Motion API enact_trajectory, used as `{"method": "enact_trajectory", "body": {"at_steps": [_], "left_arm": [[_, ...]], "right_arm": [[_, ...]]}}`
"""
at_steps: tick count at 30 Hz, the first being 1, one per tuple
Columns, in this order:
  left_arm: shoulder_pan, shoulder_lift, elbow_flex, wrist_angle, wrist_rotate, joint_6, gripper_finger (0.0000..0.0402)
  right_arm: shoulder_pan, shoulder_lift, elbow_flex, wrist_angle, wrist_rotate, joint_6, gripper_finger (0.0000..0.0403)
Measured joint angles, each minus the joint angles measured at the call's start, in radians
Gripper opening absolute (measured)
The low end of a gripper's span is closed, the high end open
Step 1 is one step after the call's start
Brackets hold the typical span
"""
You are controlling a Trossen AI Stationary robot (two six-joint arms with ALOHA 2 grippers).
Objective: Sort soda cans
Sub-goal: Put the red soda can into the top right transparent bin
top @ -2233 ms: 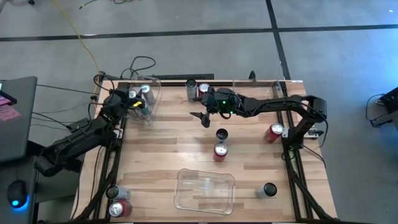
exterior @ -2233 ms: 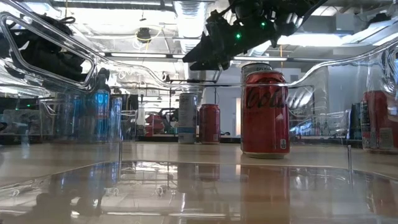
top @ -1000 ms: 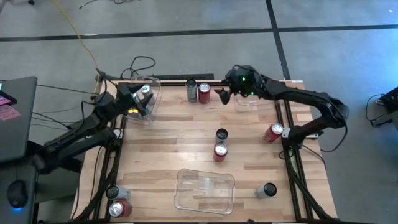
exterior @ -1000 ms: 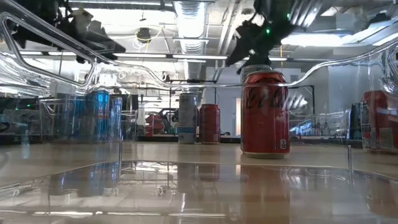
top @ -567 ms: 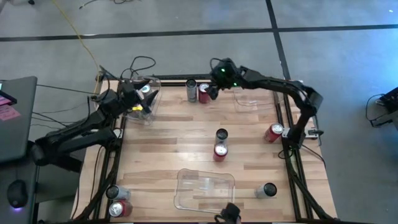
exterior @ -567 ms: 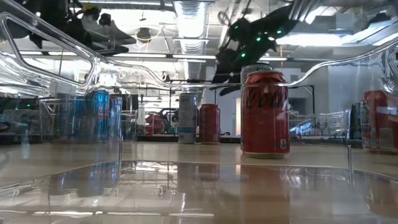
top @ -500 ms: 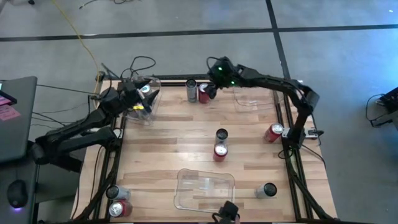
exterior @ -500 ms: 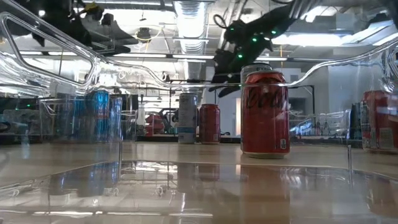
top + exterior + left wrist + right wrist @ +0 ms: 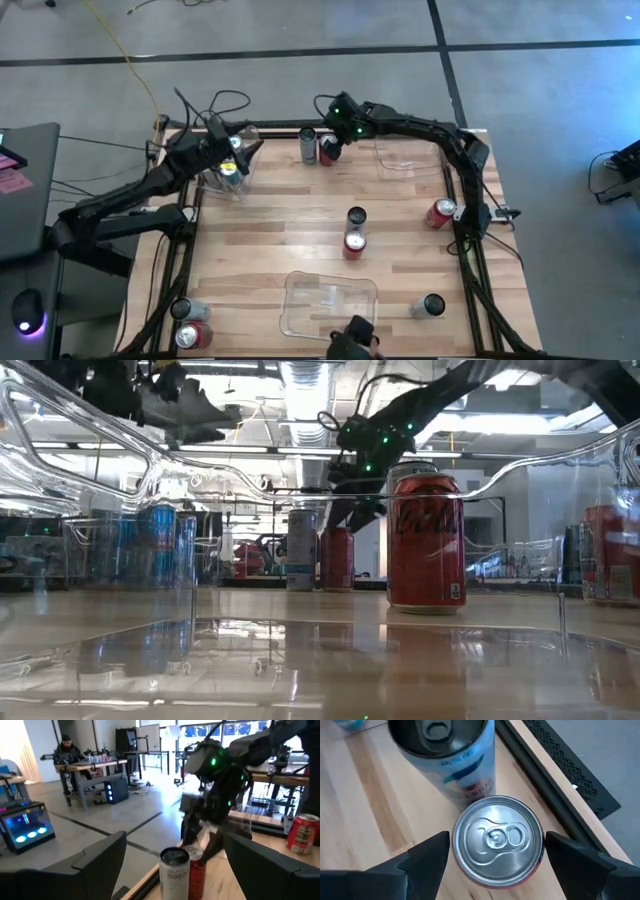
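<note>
While our left jaws (image 9: 232, 160) hang wide and empty above the clear bin (image 9: 243, 140) at the far left corner of the surface (image 9: 270, 230), silver-blue cans (image 9: 150, 545) stand in that bin below them. Ahead of those jaws, across the surface, we see a silver-blue can (image 9: 175, 872) touching a red can (image 9: 197, 870). Our right jaws (image 9: 328, 148) hover over that same pair, spread wide, one finger to each side of the red can's silver top (image 9: 497, 840), not touching it; the silver-blue can (image 9: 450, 757) stands just beyond. In front of them, mid-surface, a dark can (image 9: 356, 216) and another red can (image 9: 354, 242) sit together.
</note>
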Motion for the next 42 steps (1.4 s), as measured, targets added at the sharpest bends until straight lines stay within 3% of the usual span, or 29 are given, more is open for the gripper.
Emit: {"method": "enact_trajectory", "body": {"at_steps": [19, 26, 36, 42], "left_arm": [[-0.001, -0.001, 0.024, 0.050, 0.003, 0.015, 0.0332], [-0.001, -0.001, 0.024, 0.050, 0.003, 0.013, 0.0332], [-0.001, -0.001, 0.024, 0.046, 0.002, 0.010, 0.0332], [-0.001, -0.001, 0.024, 0.037, 0.002, 0.010, 0.0332]], "right_arm": [[0.000, 0.001, 0.002, -0.004, 0.001, -0.011, 0.0381], [0.000, 0.000, 0.002, -0.017, 0.001, -0.052, 0.0351], [0.002, -0.003, 0.002, -0.015, 0.001, -0.073, 0.0265], [0.002, -0.005, 0.005, -0.070, 0.006, -0.074, 0.0247]]}}
